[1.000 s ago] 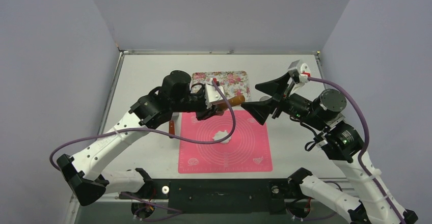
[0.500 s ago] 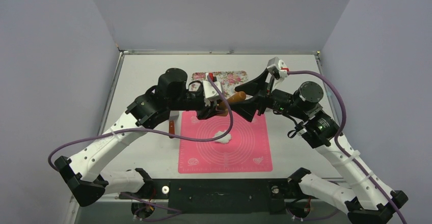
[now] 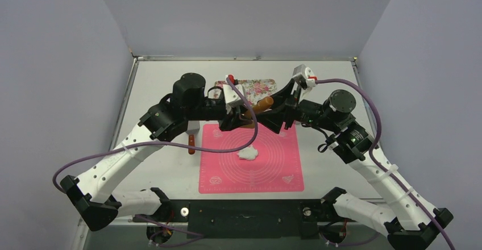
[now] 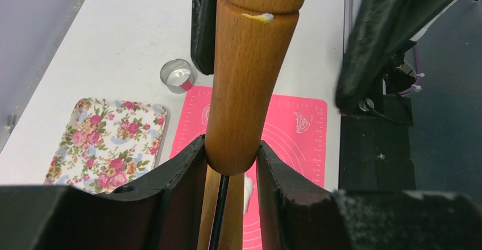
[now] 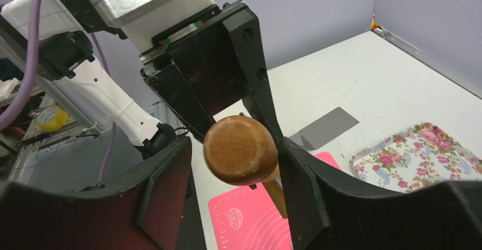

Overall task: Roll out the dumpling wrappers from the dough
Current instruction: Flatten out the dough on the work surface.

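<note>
Dough (image 3: 248,153) lay on the pink mat (image 3: 275,170); above the mat, left fingers (image 4: 177,184) pinched a rolling pin (image 4: 244,79), right fingers (image 5: 304,184) spread round its end.

The top camera hangs above and behind the arm bases (image 3: 335,198). From well back it looks down and forward across the whole table (image 3: 159,85) to the far wall (image 3: 244,11). The left wrist camera sits close behind the left gripper (image 4: 230,148), looking along the rolling pin (image 4: 244,79) and down past it. The right wrist camera, close behind the right gripper (image 5: 233,148), meets that pin end-on and faces the left arm (image 5: 108,98). All three views share the pin, the pink mat (image 3: 273,165) and the flowered tray (image 3: 258,86).
</note>
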Tool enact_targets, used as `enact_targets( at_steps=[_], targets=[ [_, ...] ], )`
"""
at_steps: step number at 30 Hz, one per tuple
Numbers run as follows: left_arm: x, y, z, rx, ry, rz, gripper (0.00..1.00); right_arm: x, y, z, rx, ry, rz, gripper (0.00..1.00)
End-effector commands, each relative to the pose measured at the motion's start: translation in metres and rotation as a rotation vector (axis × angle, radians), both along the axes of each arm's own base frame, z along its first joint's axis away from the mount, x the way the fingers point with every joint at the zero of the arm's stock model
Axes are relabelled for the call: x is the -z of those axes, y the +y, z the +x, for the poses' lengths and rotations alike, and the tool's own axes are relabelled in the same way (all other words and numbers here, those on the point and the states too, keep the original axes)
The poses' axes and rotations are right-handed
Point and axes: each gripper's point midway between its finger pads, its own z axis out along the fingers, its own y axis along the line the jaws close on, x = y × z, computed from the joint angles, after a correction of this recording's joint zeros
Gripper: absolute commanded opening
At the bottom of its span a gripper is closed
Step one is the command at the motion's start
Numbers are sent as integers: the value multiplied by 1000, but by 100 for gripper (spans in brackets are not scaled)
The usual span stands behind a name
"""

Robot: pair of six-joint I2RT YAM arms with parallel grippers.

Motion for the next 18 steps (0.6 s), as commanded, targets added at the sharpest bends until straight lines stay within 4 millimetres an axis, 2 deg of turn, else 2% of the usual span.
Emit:
enact_targets(
  at_steps=[1,5,6,7,8,9,13,18],
  targets=[
    [-58,-3,-6,37,-108,-145,0,-7,2,4,6,-38,6,52],
    [-57,-2,-6,47,-125,-130,0,-9,2,14,50,-30,-5,53],
    [-54,-1,-6,47,-127,-116,0,0,2,16,57,3,-41,53],
    [-51,0,-3,39,-151,-100,0,-5,0,18,76,-9,-52,54],
    [-48,2,-2,33,-157,-84,0,6,-1,19,83,33,-95,55],
    [-46,5,3,17,-193,-65,0,2,-4,21,103,29,-103,58],
    [-43,10,10,2,-268,-27,0,11,-8,20,131,85,-118,62],
    [-45,4,-1,46,-208,-62,0,-6,-2,19,129,24,-31,62]
  ],
)
